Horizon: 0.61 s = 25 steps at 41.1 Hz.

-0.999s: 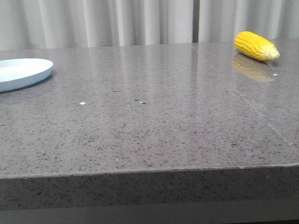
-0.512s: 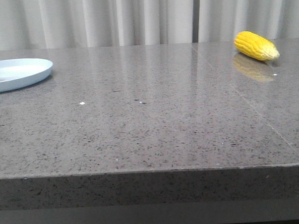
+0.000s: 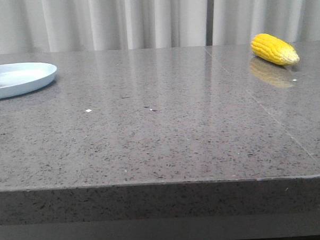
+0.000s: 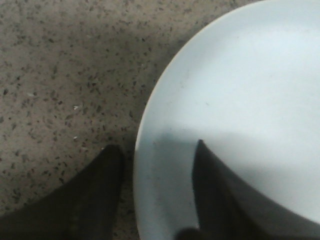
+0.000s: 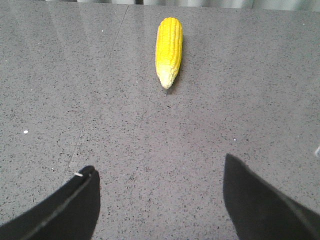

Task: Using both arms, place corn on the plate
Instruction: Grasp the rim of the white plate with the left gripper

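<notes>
The corn cob [image 3: 274, 49] lies on its side at the far right of my grey speckled stone table [image 3: 160, 130], close to the back edge, with its paler tip pointing right and a little toward me; its yellow reflection shows on the polished surface just in front of it. The plate [image 3: 15, 79] sits at the far left, partly cut off by the edge of the front view, well apart from the corn and with nothing on the part I can see. Pale curtains [image 3: 145, 19] hang behind the table.

My right gripper [image 5: 160, 200] hovers over bare tabletop with its two dark fingers spread wide and nothing between them. From that wrist the corn [image 5: 169, 51] lies ahead of the gap, its tapered tip pointing back toward my fingers, clear of both.

My left gripper [image 4: 157, 192] is parted around the plate's rim [image 4: 145, 120]: one finger [image 4: 85, 200] is over the stone just outside the rim, the other [image 4: 225, 200] over the plate's pale inside. I think the fingers are above the plate and not touching it, though this close, shadowed view does not settle that.
</notes>
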Each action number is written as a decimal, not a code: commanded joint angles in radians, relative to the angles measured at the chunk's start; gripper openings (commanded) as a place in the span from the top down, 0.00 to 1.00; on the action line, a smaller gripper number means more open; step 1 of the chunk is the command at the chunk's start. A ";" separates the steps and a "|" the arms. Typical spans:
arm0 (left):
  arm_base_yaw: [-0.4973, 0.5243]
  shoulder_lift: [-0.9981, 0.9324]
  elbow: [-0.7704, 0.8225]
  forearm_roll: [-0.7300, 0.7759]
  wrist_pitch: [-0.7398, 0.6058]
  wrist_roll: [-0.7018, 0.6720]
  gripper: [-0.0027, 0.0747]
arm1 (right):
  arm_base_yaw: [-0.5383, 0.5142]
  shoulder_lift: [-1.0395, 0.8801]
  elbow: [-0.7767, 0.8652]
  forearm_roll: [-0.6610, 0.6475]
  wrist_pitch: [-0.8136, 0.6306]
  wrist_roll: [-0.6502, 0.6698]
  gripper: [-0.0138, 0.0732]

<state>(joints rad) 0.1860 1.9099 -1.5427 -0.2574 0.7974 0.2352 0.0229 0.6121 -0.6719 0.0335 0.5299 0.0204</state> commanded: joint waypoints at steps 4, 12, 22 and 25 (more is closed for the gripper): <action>-0.004 -0.049 -0.032 -0.023 -0.020 0.001 0.98 | -0.007 0.007 -0.026 -0.012 -0.083 -0.007 0.22; -0.007 -0.071 -0.076 -0.023 0.037 0.001 0.99 | -0.007 0.007 -0.026 -0.012 -0.083 -0.007 0.22; -0.074 -0.142 -0.198 -0.060 0.175 0.001 0.99 | -0.007 0.007 -0.026 -0.012 -0.084 -0.007 0.22; -0.117 -0.160 -0.218 -0.079 0.180 0.001 0.99 | -0.007 0.007 -0.026 -0.012 -0.084 -0.007 0.22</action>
<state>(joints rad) 0.1157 1.8314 -1.7055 -0.2763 0.9889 0.2373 0.0229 0.6121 -0.6719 0.0335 0.5281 0.0204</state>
